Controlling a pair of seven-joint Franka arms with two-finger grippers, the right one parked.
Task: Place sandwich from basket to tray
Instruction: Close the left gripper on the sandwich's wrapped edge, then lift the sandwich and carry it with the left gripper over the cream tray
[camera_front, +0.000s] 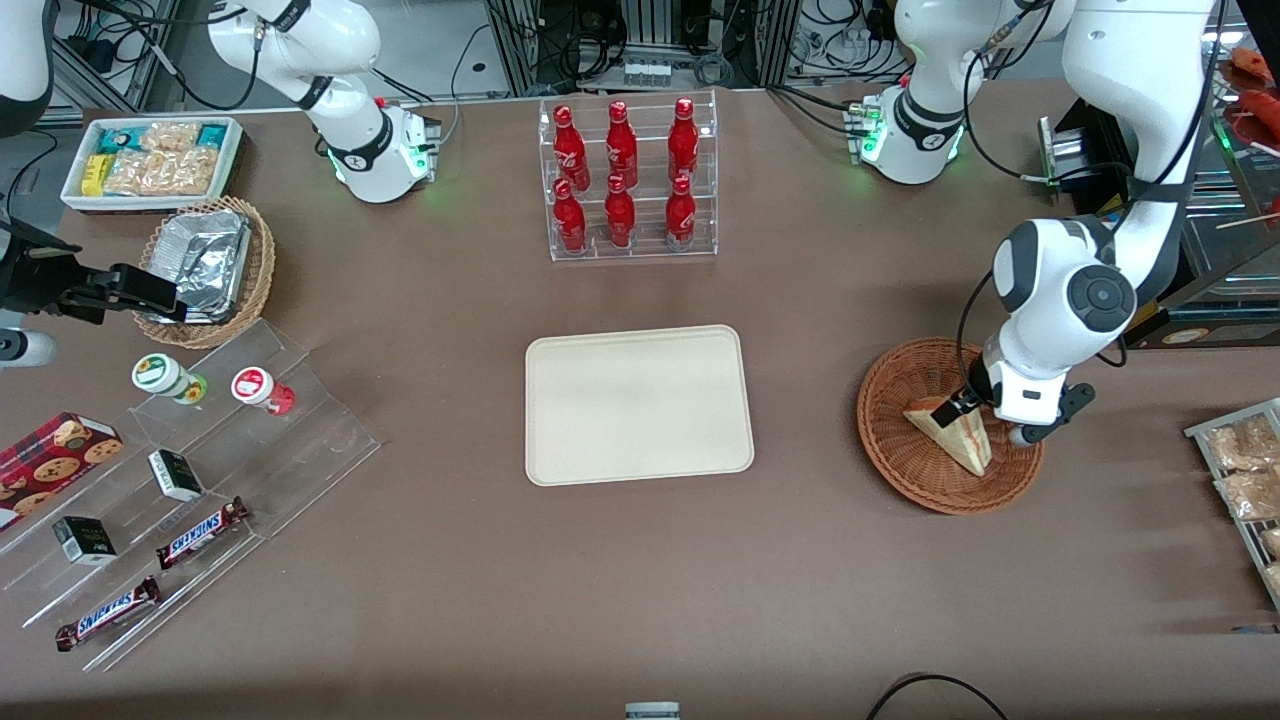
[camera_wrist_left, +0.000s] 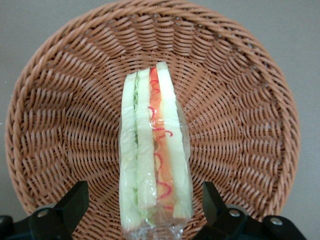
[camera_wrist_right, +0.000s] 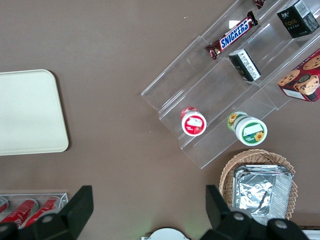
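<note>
Your pincer (camera_wrist_left: 145, 207) is hanging low over the basket (camera_front: 905, 455) near the working arm's end of the table (camera_front: 640, 600), fingers (camera_wrist_left: 75, 200) spread and straddling the sandwich (camera_wrist_left: 154, 150) lying inside it without gripping, the tray (camera_front: 638, 405) sitting mid-table.

The scene is lit evenly and brightly from overhead. Only soft, short shadows are cast on the worktop (camera_front: 480, 590). Glare is seen on the crumpled foil (camera_front: 203, 258) and the acrylic shelves (camera_front: 300, 440). The claw (camera_wrist_left: 145, 210), above the basket (camera_wrist_left: 240, 125), is rendered slightly blurred.
</note>
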